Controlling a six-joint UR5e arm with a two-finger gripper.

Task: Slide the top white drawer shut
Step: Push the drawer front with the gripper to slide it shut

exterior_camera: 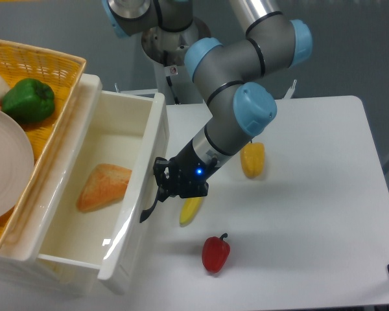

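The top white drawer point(84, 194) is standing well open at the left of the bench point(311, 214), its front panel running near to far and its black handle point(150, 206) facing right. The tool point(163, 184) is pressing against that panel from the right, just at the handle; its jaws look drawn together, though from here I cannot tell for certain. So the drawer is lying directly left of the tool, and any push has to travel leftward, square to the panel's long axis. Inside, a piece of bread point(104, 186) is lying flat, below the rim. A yellow wicker basket point(42, 65) is sitting above the cabinet. To the right of the drawer, a banana point(190, 208), a yellow pepper point(252, 160) and a red pepper point(215, 253) are lying apart on the bench.
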